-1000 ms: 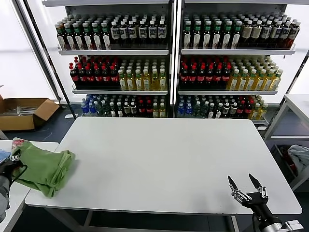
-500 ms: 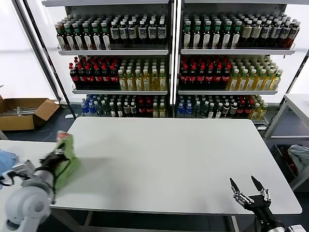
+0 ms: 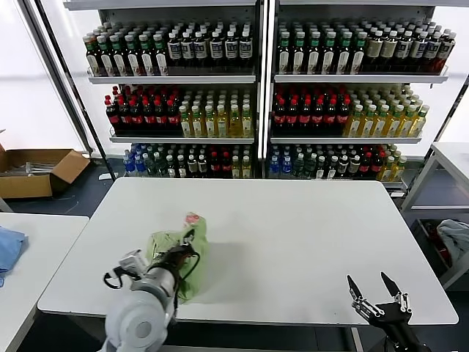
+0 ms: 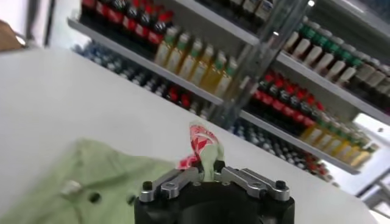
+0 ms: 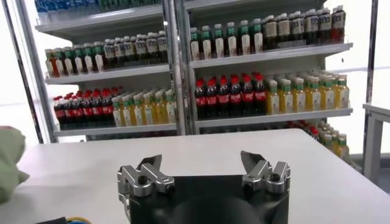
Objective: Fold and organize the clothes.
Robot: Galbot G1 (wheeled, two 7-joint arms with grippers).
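Note:
A light green polo shirt (image 3: 181, 246) with a red-and-white print hangs bunched from my left gripper (image 3: 185, 253) over the front left part of the white table (image 3: 293, 220). In the left wrist view the gripper (image 4: 205, 172) is shut on a fold of the shirt (image 4: 91, 176), and the printed part (image 4: 201, 137) sticks up past the fingers. A green edge of the shirt (image 5: 9, 161) shows in the right wrist view. My right gripper (image 3: 375, 287) is open and empty at the table's front right edge; it also shows in the right wrist view (image 5: 204, 167).
A side table (image 3: 29, 257) stands at the left with a blue cloth (image 3: 9, 248) on it. Shelves of bottles (image 3: 256, 103) stand behind the table. A cardboard box (image 3: 37, 170) lies on the floor at the far left. Another table (image 3: 451, 158) stands at the right.
My left gripper has carried the green shirt rightward, from the side table and the main table's left edge to over its front left part. The right gripper stayed near the front right edge.

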